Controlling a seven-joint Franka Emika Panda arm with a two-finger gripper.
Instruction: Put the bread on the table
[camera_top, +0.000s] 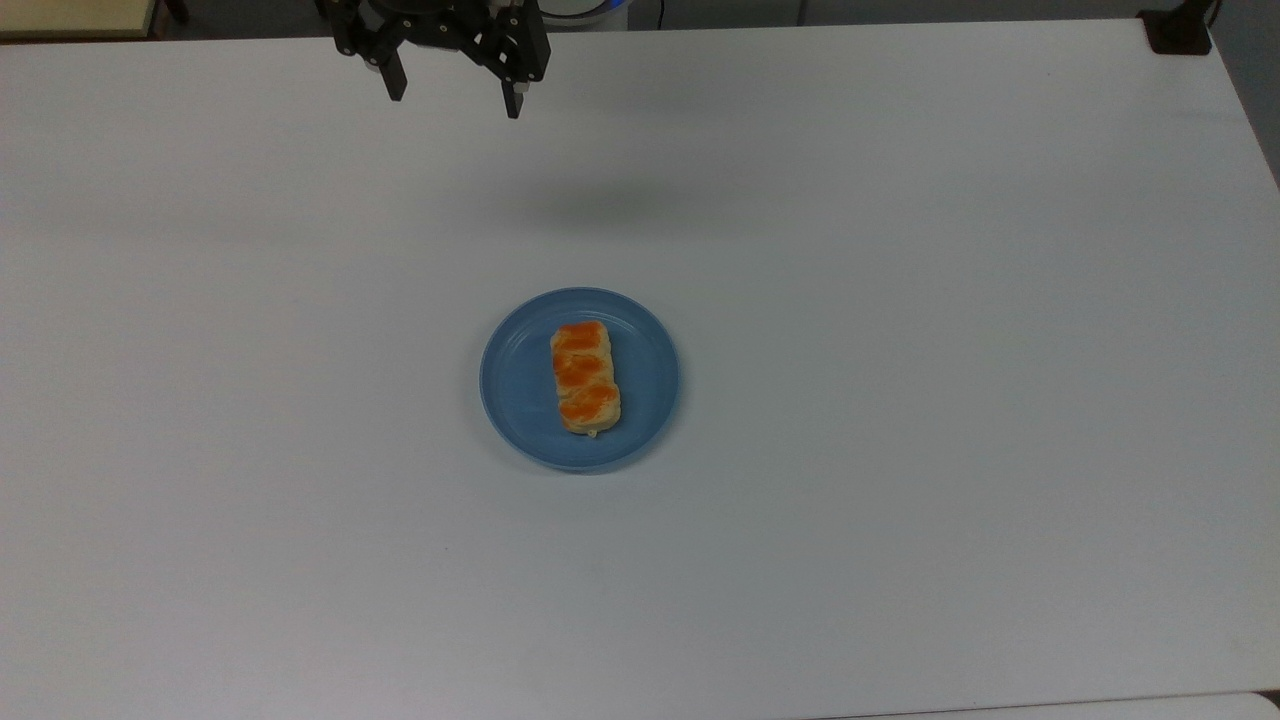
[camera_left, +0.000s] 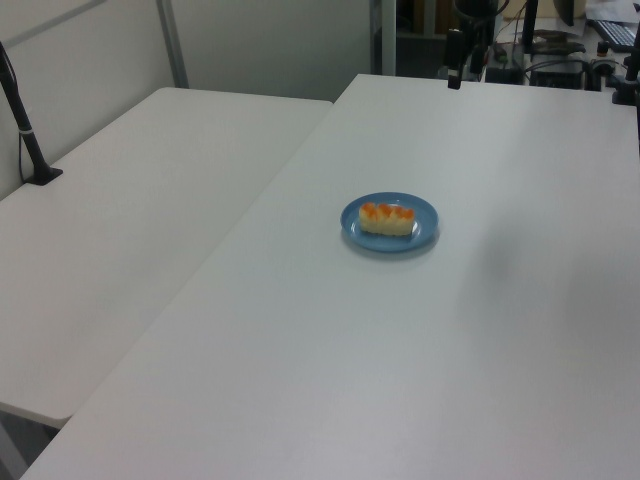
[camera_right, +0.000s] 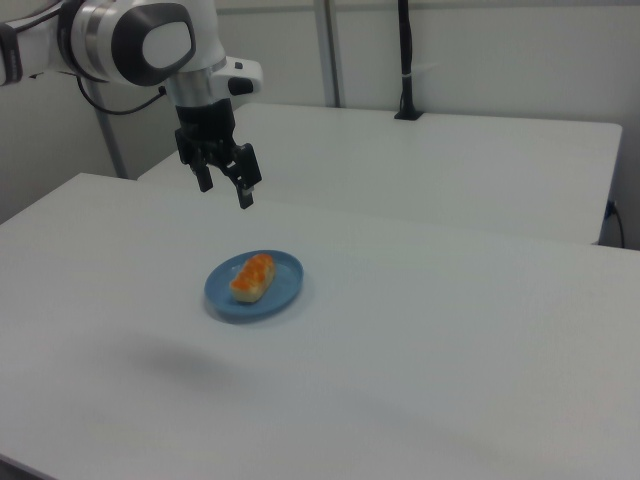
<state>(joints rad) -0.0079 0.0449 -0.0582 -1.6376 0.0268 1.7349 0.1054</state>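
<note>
My hand (camera_top: 452, 96) hangs high with its fingers spread wide and nothing in it. The bread (camera_top: 585, 377) lies on the blue plate (camera_top: 515, 385). I must grab it and move it to the tabletop (camera_top: 950, 400).

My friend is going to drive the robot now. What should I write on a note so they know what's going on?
Gripper: open, holding nothing, hanging in the air above the far part of the table, well away from the plate.

Bread: the small tan loaf with orange glazed patches lies flat on the round blue plate, about the middle of the large white tabletop.

Done: nothing yet; the loaf is untouched.

Left: bring the gripper over the loaf, lower it, grasp across the loaf's narrow sides, lift, and set it on bare tabletop beside the plate. There looks to be free room on every side.
</note>
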